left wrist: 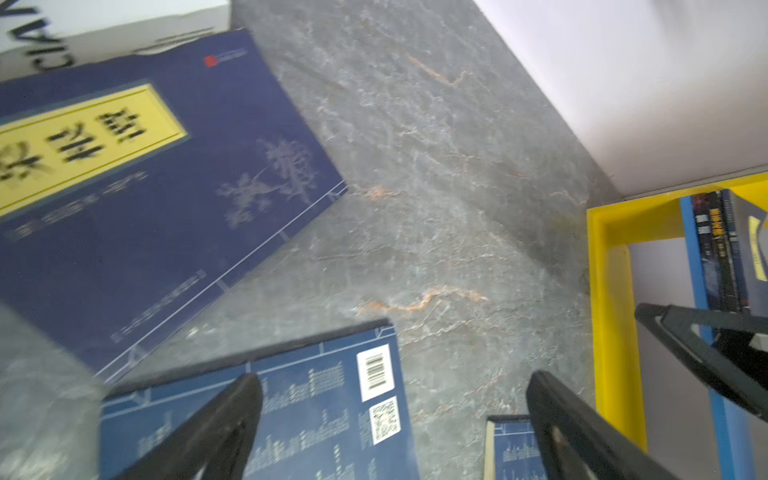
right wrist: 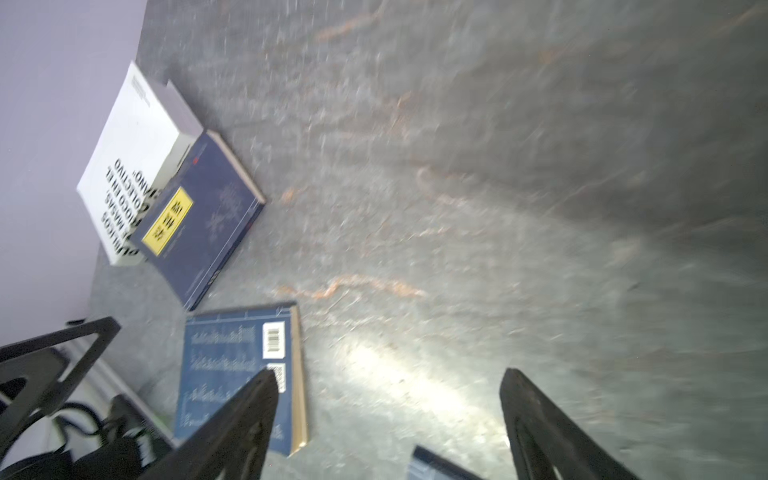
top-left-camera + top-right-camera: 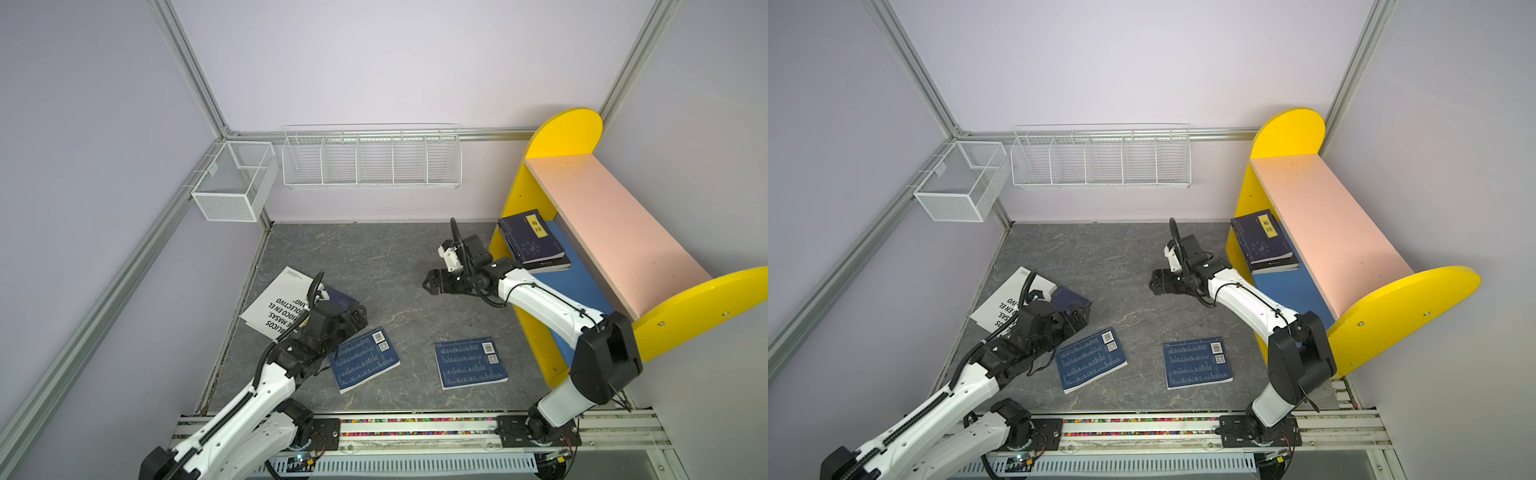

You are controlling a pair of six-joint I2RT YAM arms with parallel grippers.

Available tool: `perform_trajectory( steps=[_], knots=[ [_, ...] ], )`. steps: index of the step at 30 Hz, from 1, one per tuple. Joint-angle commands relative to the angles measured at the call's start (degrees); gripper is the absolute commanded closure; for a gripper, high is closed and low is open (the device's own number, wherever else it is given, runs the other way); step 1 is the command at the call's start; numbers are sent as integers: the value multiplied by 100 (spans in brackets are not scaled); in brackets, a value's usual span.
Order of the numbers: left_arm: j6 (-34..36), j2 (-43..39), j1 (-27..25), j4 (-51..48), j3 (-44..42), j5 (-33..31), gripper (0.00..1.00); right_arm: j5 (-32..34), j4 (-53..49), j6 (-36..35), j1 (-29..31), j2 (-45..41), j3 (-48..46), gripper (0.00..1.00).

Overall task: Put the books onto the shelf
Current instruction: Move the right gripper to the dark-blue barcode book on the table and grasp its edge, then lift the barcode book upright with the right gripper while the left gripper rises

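Note:
The shelf (image 3: 615, 232) stands at the right; on its blue lower board (image 3: 582, 286) a navy book with a yellow label (image 3: 530, 237) lies on a black one (image 3: 548, 264). On the grey floor lie two navy books, barcode backs up (image 3: 365, 359) (image 3: 469, 362). At the left a navy book (image 1: 166, 199) leans on a thick white book (image 3: 276, 303). My left gripper (image 3: 359, 316) (image 1: 395, 388) hangs open just above and beside that navy book, holding nothing. My right gripper (image 3: 430, 284) (image 2: 388, 378) hovers open over bare floor left of the shelf.
A white wire divided rack (image 3: 372, 160) hangs on the back wall and a white mesh box basket (image 3: 232, 183) on the left wall. Walls close in the left, back and right. The arms' base rail (image 3: 415, 428) runs along the front edge.

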Motion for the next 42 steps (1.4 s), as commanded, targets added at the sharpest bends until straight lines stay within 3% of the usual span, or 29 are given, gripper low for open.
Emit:
perform_trajectory(
  steps=[1,8,14,22,35,42],
  knots=[
    [-381,-563,29,-1276,-382,-97,1,-625,441,664,559,256,-212,20],
    [-875,-1429,29,-1653,-1073,111,5,-873,884,1187,1315,692,-610,38],
    [-919,-1424,18,-1474,-1315,399,8,-745,915,1348,1715,930,-731,49],
    [-1048,-1301,-127,-973,-1630,621,10,-834,1263,1583,2081,1169,-964,51],
    [-1279,-1002,-320,187,-1861,981,10,-1323,2322,1968,2174,1275,-1123,64],
    [-1283,-1217,-322,35,-1732,876,9,-905,1771,1737,2135,1207,-974,79]
  ],
)
